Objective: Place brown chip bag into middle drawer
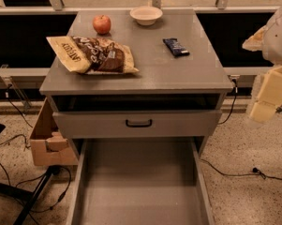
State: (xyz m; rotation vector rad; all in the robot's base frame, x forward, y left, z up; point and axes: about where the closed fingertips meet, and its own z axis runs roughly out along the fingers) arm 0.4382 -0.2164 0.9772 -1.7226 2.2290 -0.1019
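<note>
The brown chip bag lies flat on the left part of the grey cabinet top, cream-tan at the edges and dark brown in the centre. The middle drawer is pulled far out below, and its flat grey floor is bare. My gripper shows as cream-coloured parts at the right edge of the camera view. It hangs beside the cabinet's right side, well away from the bag, and holds nothing that I can see.
A red apple and a white bowl stand at the back of the top. A dark blue bar wrapper lies right of centre. The drawer front with a black handle sits above the open drawer. A cardboard box and cables are on the floor to the left.
</note>
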